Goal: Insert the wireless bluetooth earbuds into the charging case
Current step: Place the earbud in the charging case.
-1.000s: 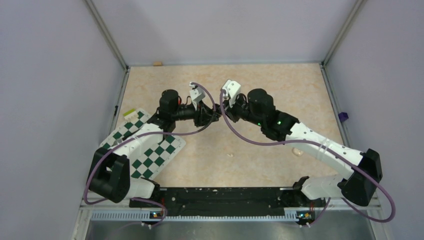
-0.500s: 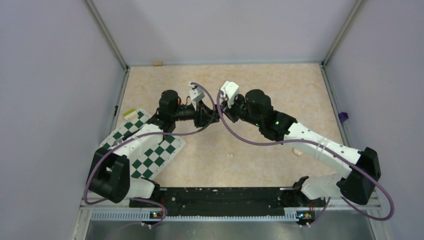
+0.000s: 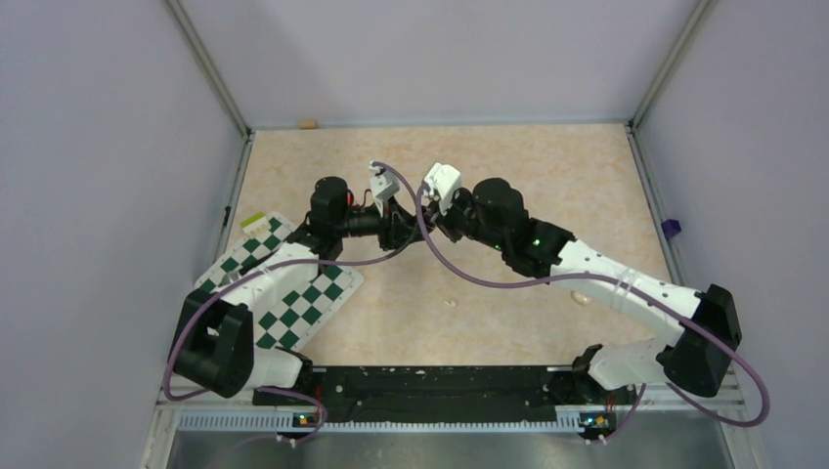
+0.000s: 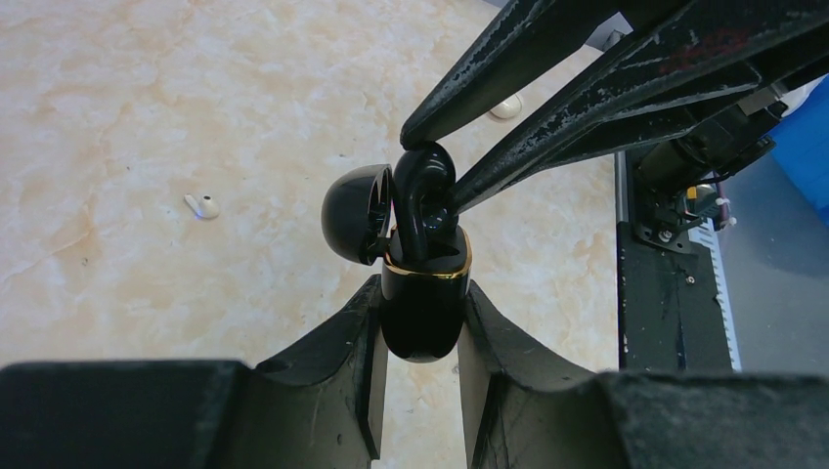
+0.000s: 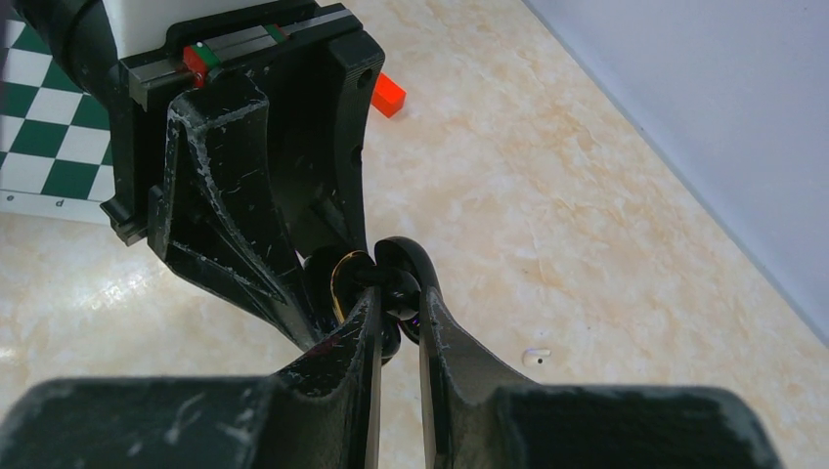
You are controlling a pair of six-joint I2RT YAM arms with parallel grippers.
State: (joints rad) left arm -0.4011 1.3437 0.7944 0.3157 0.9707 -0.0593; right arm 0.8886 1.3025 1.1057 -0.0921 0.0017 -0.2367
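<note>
My left gripper (image 4: pixel 422 286) is shut on the charging case (image 4: pixel 422 318), which here is glossy black with a gold rim. Its round lid (image 4: pixel 357 213) hangs open to the left. My right gripper (image 5: pixel 401 295) is shut on a glossy black earbud (image 5: pixel 403 289) and holds it at the case's open mouth (image 5: pixel 344 278), touching the rim. The earbud also shows in the left wrist view (image 4: pixel 422 191), standing in the opening between the right fingers. In the top view both grippers (image 3: pixel 418 225) meet above the mid table. A second, white earbud lies on the table.
A small white earbud (image 3: pixel 451 303) and a cream oval piece (image 3: pixel 581 296) lie on the beige table near the front. The chequered mat (image 3: pixel 293 293) lies left under the left arm. A red block (image 5: pixel 388 95) sits beside the mat. Walls enclose the table.
My right arm has shifted a little to the left, bringing its gripper closer onto the left gripper. The left arm has not moved.
</note>
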